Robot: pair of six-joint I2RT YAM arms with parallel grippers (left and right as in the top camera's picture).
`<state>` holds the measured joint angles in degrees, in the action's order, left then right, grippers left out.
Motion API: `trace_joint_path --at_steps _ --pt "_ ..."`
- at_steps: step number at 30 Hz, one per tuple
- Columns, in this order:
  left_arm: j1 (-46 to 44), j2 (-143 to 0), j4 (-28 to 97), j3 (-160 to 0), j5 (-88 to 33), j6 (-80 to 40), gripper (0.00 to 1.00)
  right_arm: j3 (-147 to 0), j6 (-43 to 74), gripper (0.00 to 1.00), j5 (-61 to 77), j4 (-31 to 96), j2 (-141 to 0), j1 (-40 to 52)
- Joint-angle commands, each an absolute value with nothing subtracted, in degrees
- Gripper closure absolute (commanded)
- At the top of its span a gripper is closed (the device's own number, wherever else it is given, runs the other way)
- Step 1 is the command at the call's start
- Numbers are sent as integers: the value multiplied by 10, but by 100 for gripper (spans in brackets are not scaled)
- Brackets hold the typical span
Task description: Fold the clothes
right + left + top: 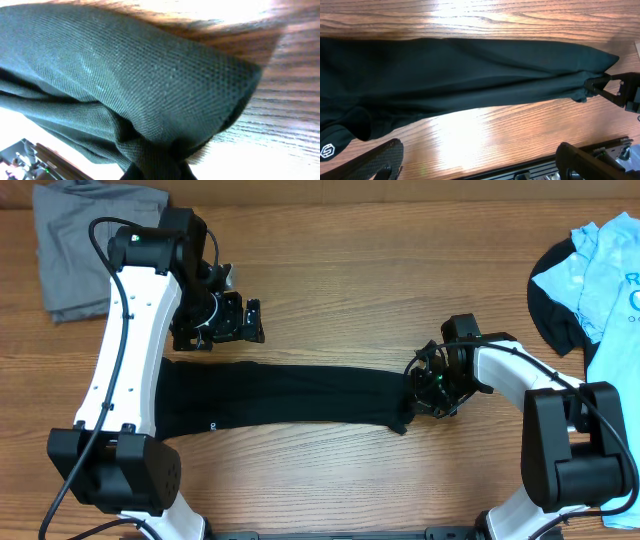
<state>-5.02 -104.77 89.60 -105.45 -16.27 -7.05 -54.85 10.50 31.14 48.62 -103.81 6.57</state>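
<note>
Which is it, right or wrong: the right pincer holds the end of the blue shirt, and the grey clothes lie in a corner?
Wrong in one thing. The right pincer holds the end of the black shirt; the blue shirt lies apart, off to the side. The overhead view shows it. The grey clothes do lie in a corner.

On the black shirt, near one edge, a tiny white hexagon logo with an S-like mark inside, no words beside it. On the light blue T-shirt, dark blue print cut off by the frame edge: perhaps an "R" above a rounded letter, otherwise unreadable.
</note>
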Motion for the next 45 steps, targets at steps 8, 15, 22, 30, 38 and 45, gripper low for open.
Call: trace_joint_path --at_steps 8,15,22,30,38,45 --pt "-53 -1038 884 -1046 -159 -60 0 -556 138 96 270 496 -1046 37" --pt "-53 -1038 873 -1025 -159 -60 0 -593 153 96 203 549 -1043 -38" --pt "-53 -1038 865 -1024 -159 -60 0 -638 180 96 163 597 -1018 -92" --pt "-53 -1038 859 -1024 -159 -60 0 -661 213 96 91 624 -923 -64" --pt "-53 -1038 853 -1024 -161 -60 0 -660 251 96 59 618 -902 39" --pt "-53 -1038 852 -1024 -161 -60 1 -660 305 96 36 595 -902 171"
